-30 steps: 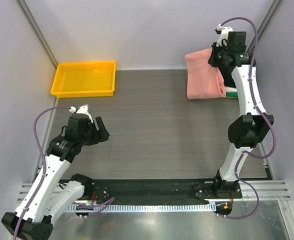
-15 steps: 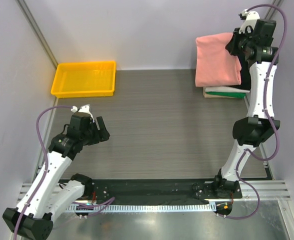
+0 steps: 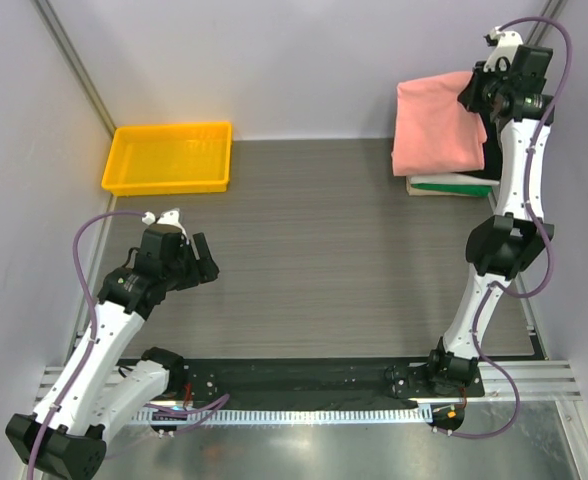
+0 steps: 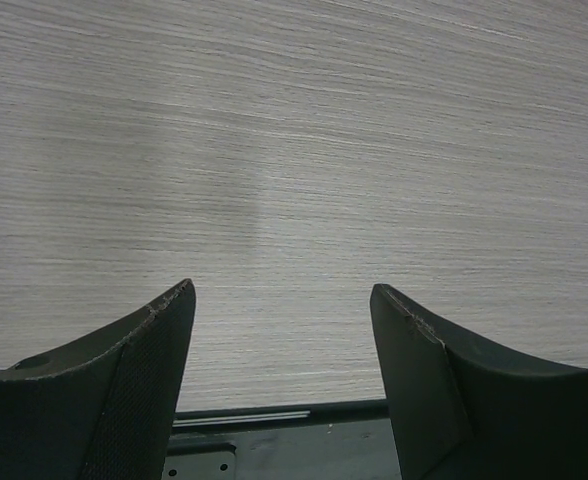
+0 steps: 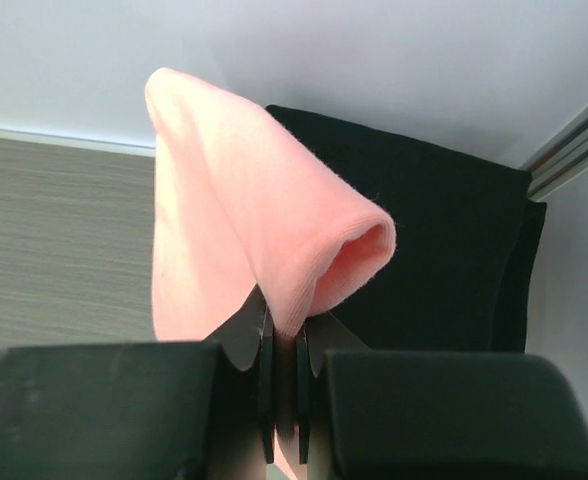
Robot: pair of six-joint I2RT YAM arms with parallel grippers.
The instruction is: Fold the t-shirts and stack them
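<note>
My right gripper (image 3: 477, 92) is raised at the far right corner and shut on the folded salmon-pink t-shirt (image 3: 436, 128), which hangs from it over the stack of folded shirts (image 3: 452, 184). In the right wrist view the pink shirt (image 5: 244, 220) is pinched between the jaws above the black top shirt (image 5: 444, 260) of the stack. White and green layers show at the stack's near edge. My left gripper (image 3: 206, 262) is open and empty, low over the table at the near left; its wrist view shows only bare table between its fingertips (image 4: 179, 300).
A yellow plastic tray (image 3: 169, 157) stands at the far left by the back wall. Walls close in on the back, left and right. A black base rail (image 3: 304, 378) runs along the near edge.
My right gripper has lifted the pink shirt and carried it right and back, from beside the stack to above it. The left arm has barely moved.
</note>
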